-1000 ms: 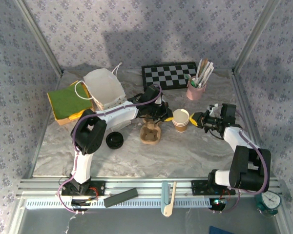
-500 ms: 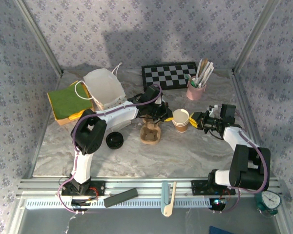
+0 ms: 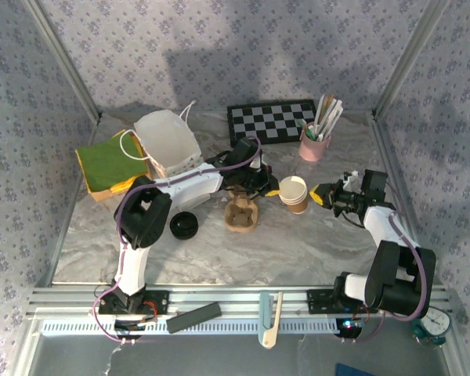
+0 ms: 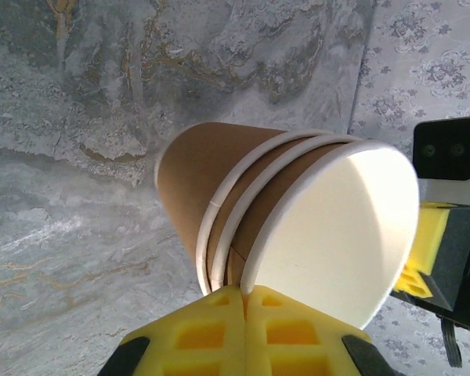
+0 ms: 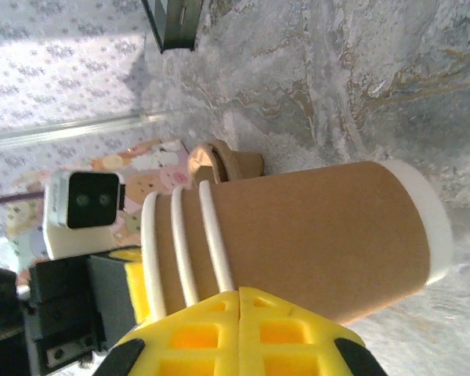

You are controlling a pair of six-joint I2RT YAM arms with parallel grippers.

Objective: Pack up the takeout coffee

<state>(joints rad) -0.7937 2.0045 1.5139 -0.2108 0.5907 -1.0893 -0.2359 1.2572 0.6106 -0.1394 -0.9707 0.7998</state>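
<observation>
Kraft cup stack (image 4: 219,188), three rims close up; left pincer (image 4: 243,294), right pincer (image 5: 240,294) closed

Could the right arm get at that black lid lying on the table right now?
Probably not easily. The black lid lies beyond the stacked paper cups, the brown cup tray and the left arm, all between it and the right gripper, so the way across looks blocked.
</observation>
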